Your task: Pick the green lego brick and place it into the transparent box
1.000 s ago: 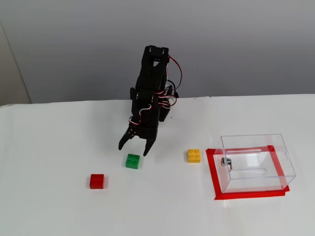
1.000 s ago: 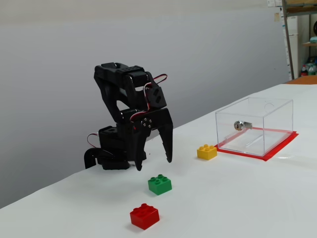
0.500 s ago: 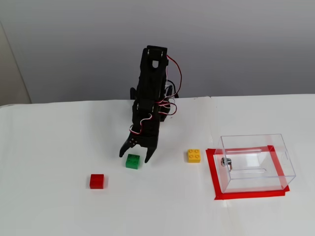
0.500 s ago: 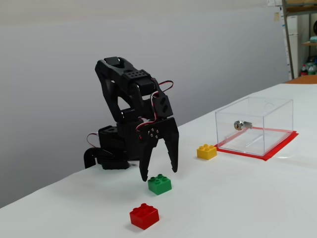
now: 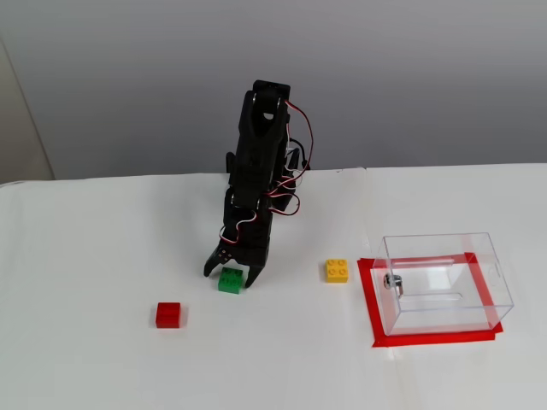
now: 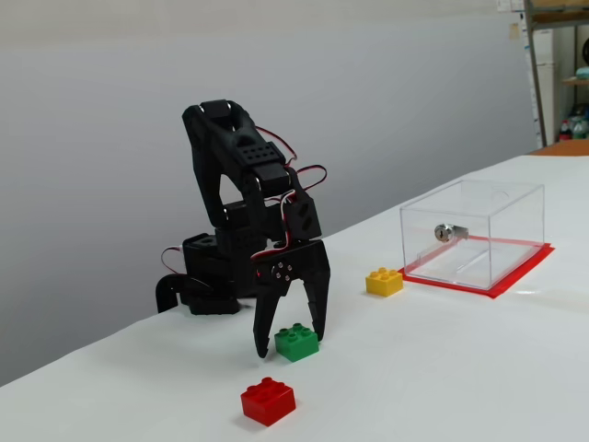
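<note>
The green lego brick point(image 5: 229, 281) point(image 6: 297, 342) sits on the white table, studs up. My black gripper point(image 5: 232, 275) point(image 6: 293, 339) stands open right over it, one fingertip on each side of the brick and close to the table. Whether the fingers touch the brick cannot be told. The transparent box point(image 5: 444, 282) point(image 6: 474, 233) stands empty at the right in both fixed views, on a rectangle of red tape, with a small metal fitting on one wall.
A red brick point(image 5: 168, 314) point(image 6: 268, 401) lies near the green one, toward the table's front. A yellow brick point(image 5: 337, 271) point(image 6: 385, 282) lies between the green brick and the box. The arm's base point(image 6: 207, 281) stands at the table's back edge.
The arm has reached forward and lowered. The open gripper came down from above and behind the green brick until its fingers straddle it. The bricks and the box have not moved.
</note>
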Controlling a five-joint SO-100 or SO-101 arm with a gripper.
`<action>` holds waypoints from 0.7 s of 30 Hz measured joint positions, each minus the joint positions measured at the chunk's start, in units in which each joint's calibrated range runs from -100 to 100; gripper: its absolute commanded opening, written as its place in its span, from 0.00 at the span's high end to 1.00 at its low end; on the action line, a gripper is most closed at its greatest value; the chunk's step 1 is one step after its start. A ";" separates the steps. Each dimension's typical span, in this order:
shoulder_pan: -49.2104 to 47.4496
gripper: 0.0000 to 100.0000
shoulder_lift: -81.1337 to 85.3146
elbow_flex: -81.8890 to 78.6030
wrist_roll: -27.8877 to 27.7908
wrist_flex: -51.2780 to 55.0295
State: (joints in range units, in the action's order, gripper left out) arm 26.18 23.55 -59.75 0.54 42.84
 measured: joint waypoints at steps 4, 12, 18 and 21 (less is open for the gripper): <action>-0.43 0.80 -0.17 0.00 0.00 0.00; -0.43 0.90 -0.17 0.00 -0.29 0.00; -0.11 0.90 -0.17 0.71 -0.20 0.00; 0.00 0.90 1.44 2.21 0.00 0.00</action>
State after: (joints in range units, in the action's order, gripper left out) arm 26.18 24.99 -57.55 0.54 42.84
